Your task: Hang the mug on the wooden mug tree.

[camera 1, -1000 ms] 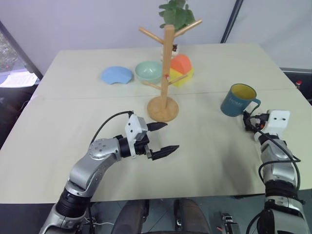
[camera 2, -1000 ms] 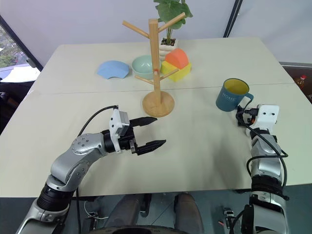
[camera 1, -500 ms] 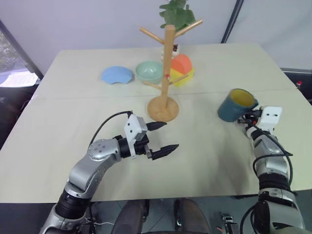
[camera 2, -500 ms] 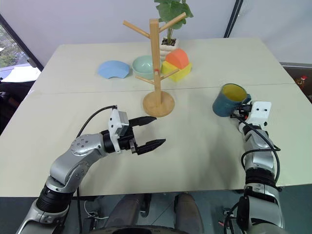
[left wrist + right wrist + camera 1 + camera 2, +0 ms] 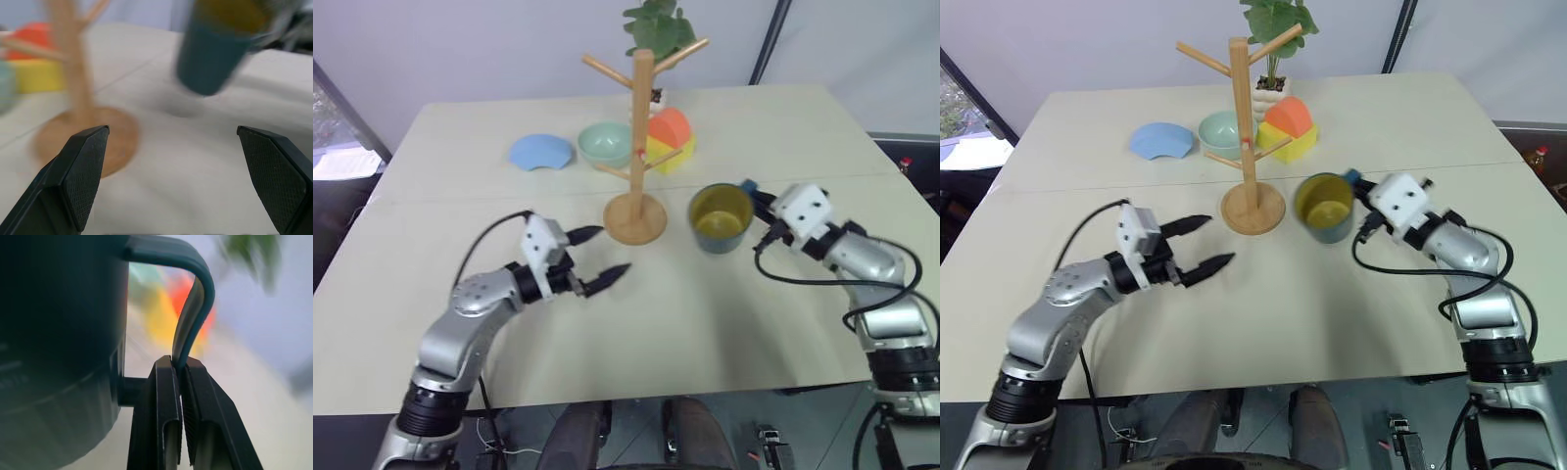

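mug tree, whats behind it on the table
Behind the wooden mug tree sit a pale green bowl, an orange-and-yellow block and a potted plant; its post partly covers them.

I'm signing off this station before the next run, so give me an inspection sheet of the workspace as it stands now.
Surface: pale table, with a seam across it.
Job's things: mug lifted and tipped, yellow inside facing the camera, beside the wooden mug tree; not yet hung.
Clutter: pale green bowl, blue plate piece, orange and yellow block, potted plant, all behind the tree.
Grippers: right gripper pinches the mug's handle; left gripper open, holding nothing.
Cables: black cable loops under the right forearm; another arcs over the left.
Surroundings: white wall, dark pole.
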